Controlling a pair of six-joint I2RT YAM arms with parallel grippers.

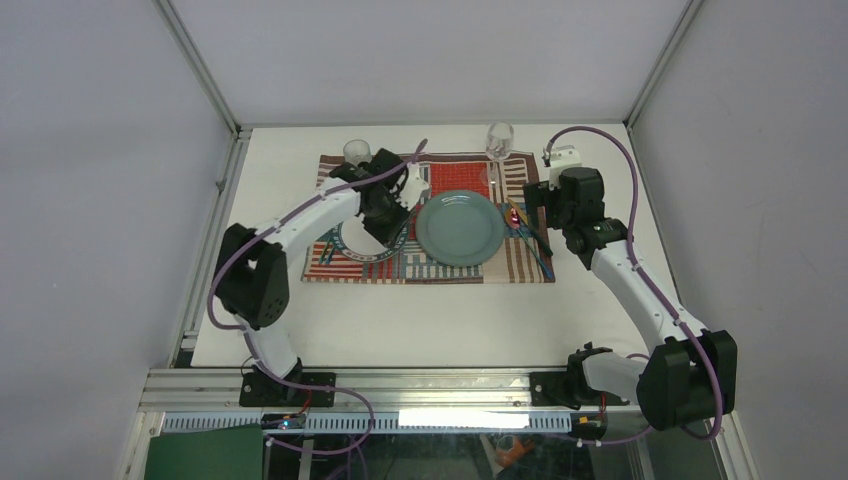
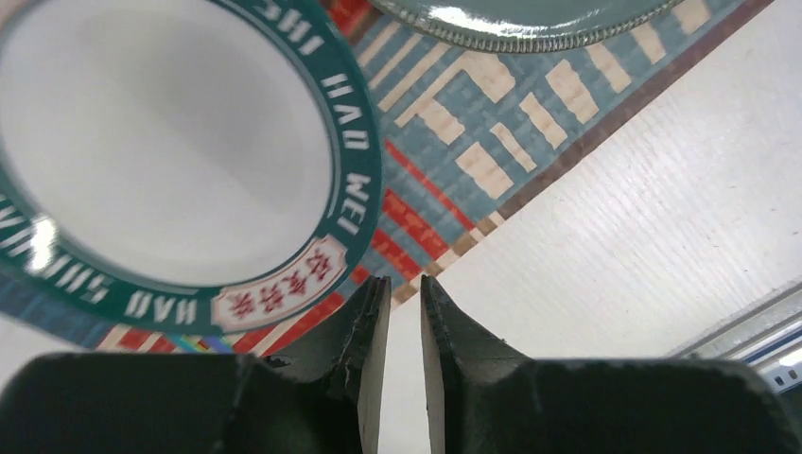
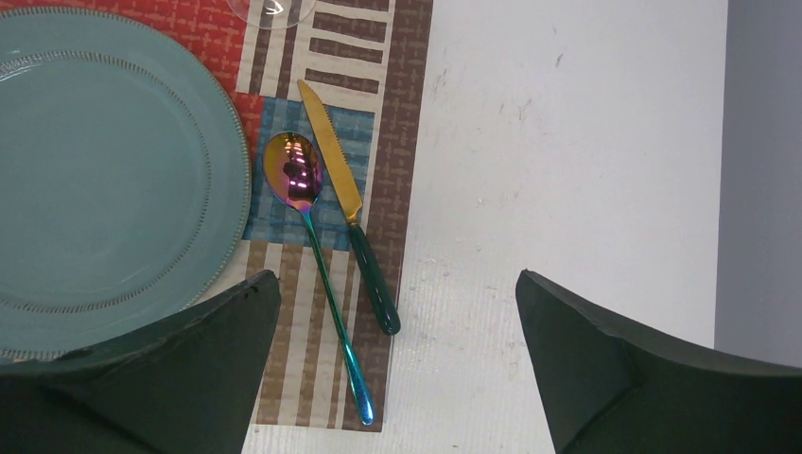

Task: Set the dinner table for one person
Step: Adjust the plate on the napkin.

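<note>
Right wrist — knife [image 3: 350,203] lies along placemat [image 3: 402,142] edge, dinner table [image 3: 567,189] beyond it.

Bright, even overhead light. Top view sharp, only faint soft shadows on the dinner table [image 1: 420,310]. Light strip [image 1: 462,418] at bottom centre blown out. Left wrist view: green-rimmed dish [image 2: 161,142] at upper left out of focus, white glare on the teal plate [image 2: 511,26] rim at top. Right wrist view crisp; spoon [image 3: 293,170] shows pink-purple glare.
</note>
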